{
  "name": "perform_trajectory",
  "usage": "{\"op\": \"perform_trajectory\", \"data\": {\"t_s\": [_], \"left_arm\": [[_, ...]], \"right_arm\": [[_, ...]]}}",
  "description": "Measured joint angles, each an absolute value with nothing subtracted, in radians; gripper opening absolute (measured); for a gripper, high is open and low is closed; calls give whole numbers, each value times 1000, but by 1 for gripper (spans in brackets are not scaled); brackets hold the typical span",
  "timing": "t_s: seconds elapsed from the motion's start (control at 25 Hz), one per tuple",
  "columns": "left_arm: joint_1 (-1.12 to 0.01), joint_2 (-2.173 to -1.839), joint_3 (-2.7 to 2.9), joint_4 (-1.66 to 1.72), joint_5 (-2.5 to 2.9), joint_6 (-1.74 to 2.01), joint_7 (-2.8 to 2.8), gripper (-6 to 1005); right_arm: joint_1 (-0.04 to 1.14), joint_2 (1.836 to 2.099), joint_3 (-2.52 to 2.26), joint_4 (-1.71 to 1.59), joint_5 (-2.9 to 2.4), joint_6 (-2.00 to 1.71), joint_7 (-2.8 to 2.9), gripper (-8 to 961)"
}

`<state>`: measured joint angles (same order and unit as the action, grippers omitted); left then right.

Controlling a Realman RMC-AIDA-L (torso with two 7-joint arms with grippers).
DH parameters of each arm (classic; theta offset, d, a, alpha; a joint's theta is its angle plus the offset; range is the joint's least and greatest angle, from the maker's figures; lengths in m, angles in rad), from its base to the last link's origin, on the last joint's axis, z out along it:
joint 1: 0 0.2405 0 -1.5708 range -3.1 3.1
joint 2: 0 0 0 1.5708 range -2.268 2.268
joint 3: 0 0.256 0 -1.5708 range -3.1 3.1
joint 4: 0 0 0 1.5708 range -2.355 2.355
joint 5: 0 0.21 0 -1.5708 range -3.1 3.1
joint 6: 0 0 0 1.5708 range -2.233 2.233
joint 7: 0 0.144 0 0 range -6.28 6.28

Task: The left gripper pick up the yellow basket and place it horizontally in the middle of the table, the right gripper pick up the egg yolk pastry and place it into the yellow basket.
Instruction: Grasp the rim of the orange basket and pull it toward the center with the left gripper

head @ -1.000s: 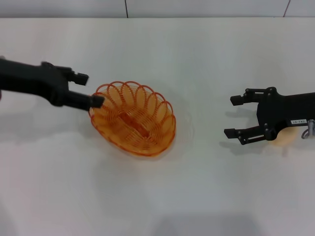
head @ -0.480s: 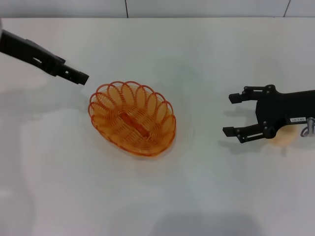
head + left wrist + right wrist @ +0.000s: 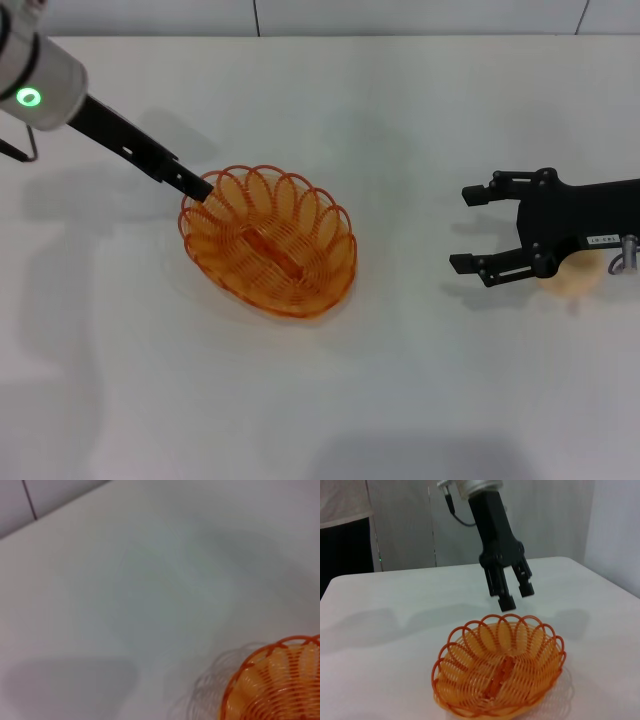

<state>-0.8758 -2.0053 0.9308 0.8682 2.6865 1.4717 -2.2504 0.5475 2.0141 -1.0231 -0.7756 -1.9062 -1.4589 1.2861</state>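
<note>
The yellow basket (image 3: 268, 241) lies empty on the white table (image 3: 400, 400), left of centre, its long axis slanting. My left gripper (image 3: 193, 185) points down over the basket's far-left rim. In the right wrist view it (image 3: 516, 596) hangs just above the basket (image 3: 500, 677), fingers apart and empty. The left wrist view shows mostly bare table and part of the basket. My right gripper (image 3: 478, 228) is open and empty at the right, pointing toward the basket. The egg yolk pastry (image 3: 572, 281) lies on the table, partly hidden under the right gripper's body.
The table's back edge and a tiled wall (image 3: 300, 15) run along the far side. Bare tabletop lies between the basket and the right gripper and along the front.
My left arm has come down, so its gripper now points down over the rim. The basket has stayed put. My right gripper has crept slightly left.
</note>
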Motion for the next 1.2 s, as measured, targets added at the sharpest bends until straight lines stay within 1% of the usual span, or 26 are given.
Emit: {"op": "perform_trajectory", "data": {"t_s": [0.6, 0.96, 1.2], "left_arm": [[-885, -2036, 942, 734, 2676, 1308, -2196, 778], [-902, -2038, 942, 672, 2670, 1266, -2177, 737], [-904, -2041, 942, 668, 2669, 1260, -2168, 504]], "right_arm": [[547, 2014, -1023, -772, -1903, -1459, 1278, 875], [545, 2014, -1023, -772, -1895, -1459, 1278, 875], [542, 2014, -1023, -773, -1894, -1460, 1278, 874]]}}
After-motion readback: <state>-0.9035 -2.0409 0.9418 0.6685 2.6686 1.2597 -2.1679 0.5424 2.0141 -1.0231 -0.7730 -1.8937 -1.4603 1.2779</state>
